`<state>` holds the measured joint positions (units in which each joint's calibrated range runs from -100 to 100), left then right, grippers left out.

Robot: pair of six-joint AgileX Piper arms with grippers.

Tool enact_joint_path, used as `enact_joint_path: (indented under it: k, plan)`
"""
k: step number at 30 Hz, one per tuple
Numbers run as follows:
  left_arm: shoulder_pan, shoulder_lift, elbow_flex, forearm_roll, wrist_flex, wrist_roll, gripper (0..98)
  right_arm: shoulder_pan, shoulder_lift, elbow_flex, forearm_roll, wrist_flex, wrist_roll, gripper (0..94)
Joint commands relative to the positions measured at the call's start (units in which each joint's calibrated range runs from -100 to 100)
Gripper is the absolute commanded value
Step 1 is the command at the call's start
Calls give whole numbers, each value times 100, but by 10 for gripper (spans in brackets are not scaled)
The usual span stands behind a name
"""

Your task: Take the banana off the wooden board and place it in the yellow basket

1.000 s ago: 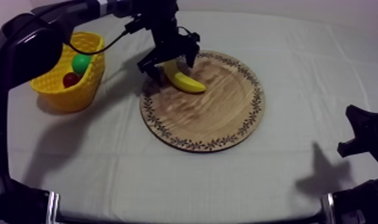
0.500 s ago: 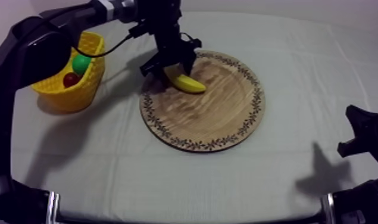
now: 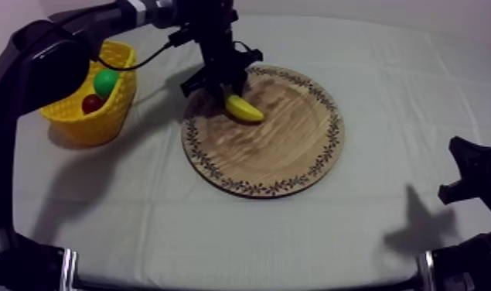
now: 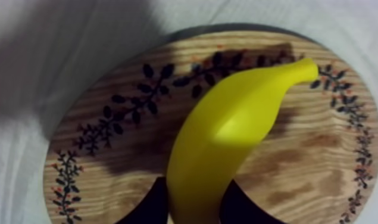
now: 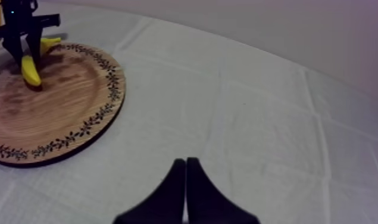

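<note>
Top view: one round wooden board (image 3: 261, 188) with a leaf-patterned rim. One smooth yellow banana (image 3: 245, 110) is at its basket-side edge, grasped by my left tool (image 3: 221, 87). One woven yellow basket (image 3: 93, 124) holds one green fruit (image 3: 104, 82) and one small red fruit (image 3: 91, 102), both partly hidden by its wall.

Left wrist view: the curved banana sits between my fingers (image 4: 152, 205), its near end cut off.

Right wrist view: my right tool (image 5: 185, 190) is clenched on nothing, over the cloth-covered surface (image 5: 256, 107).

The left arm is stretched out with its pincer (image 3: 226, 92) pointed downward, the fingers closed on the banana (image 3: 245, 110) between them. The right pincer (image 5: 186, 171) is held low, fingers pressed together as a wedge.
</note>
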<state>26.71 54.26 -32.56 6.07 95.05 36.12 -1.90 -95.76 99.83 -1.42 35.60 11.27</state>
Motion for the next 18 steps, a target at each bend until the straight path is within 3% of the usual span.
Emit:
enact_joint_path:
  k: [1, 18]
  plan:
    - [-12, -187, 66, -12, -12, -11, 136, -1, 0, 5, -2, 4, -1, 2]
    - [55, -2165, 146, -70, 267, 170, 119, -1, 0, 5, -2, 4, -1, 2]
